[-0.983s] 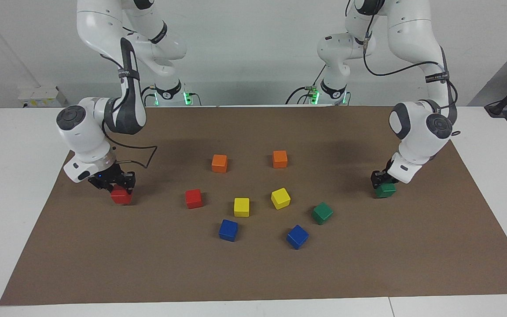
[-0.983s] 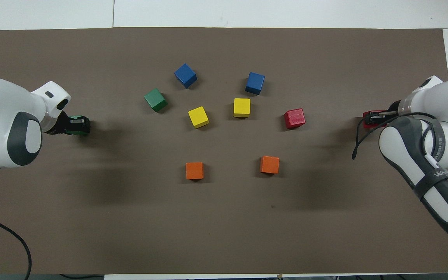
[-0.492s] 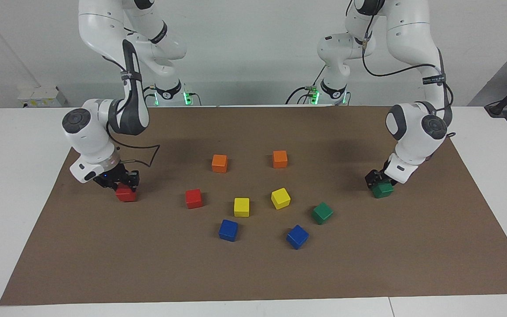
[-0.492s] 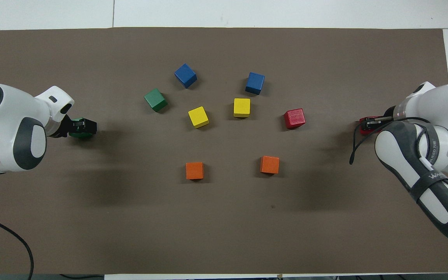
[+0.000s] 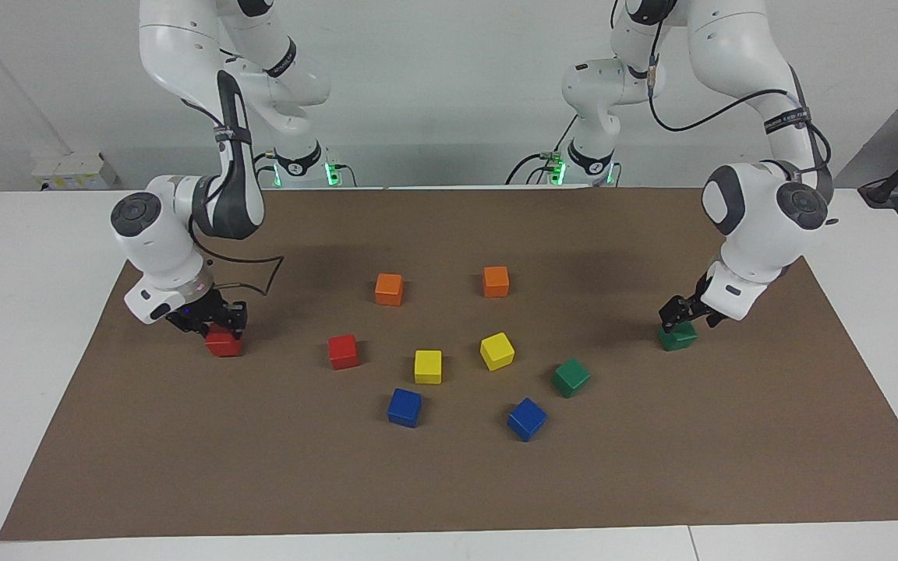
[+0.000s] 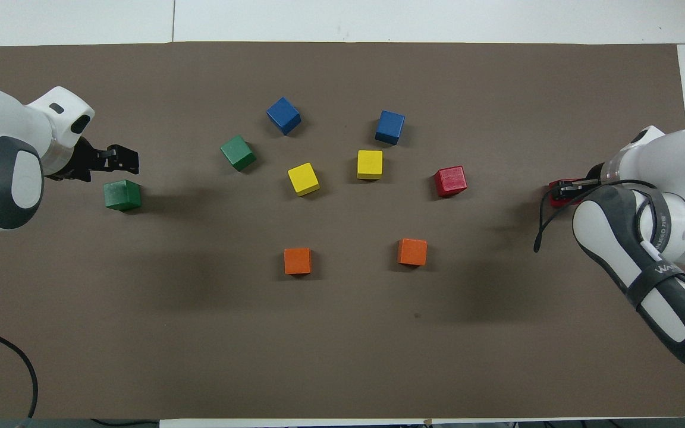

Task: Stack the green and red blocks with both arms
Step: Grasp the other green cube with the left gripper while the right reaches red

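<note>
The blocks are small glossy cubes, likely light and rigid, a bit slick, so I'd pinch them across two flat opposite faces, square on. Taking the yellow pair (image 5: 428,366) mid-mat as landmark: one red block (image 5: 343,351) sits just beside it toward the right arm's end, one green block (image 5: 570,377) just beside it toward the left arm's end. The outer green block (image 5: 677,336) lies well out at the left arm's end, on the mat, and the left gripper (image 5: 679,312) hangs just above it, fingers spread and empty. The right gripper (image 5: 219,323) is clenched on the outer red block (image 5: 223,343), low at the mat. Overhead, that green block (image 6: 122,195) shows fully clear of the left gripper (image 6: 125,157); there the outer red block (image 6: 558,193) is mostly hidden by the right gripper (image 6: 563,189).
</note>
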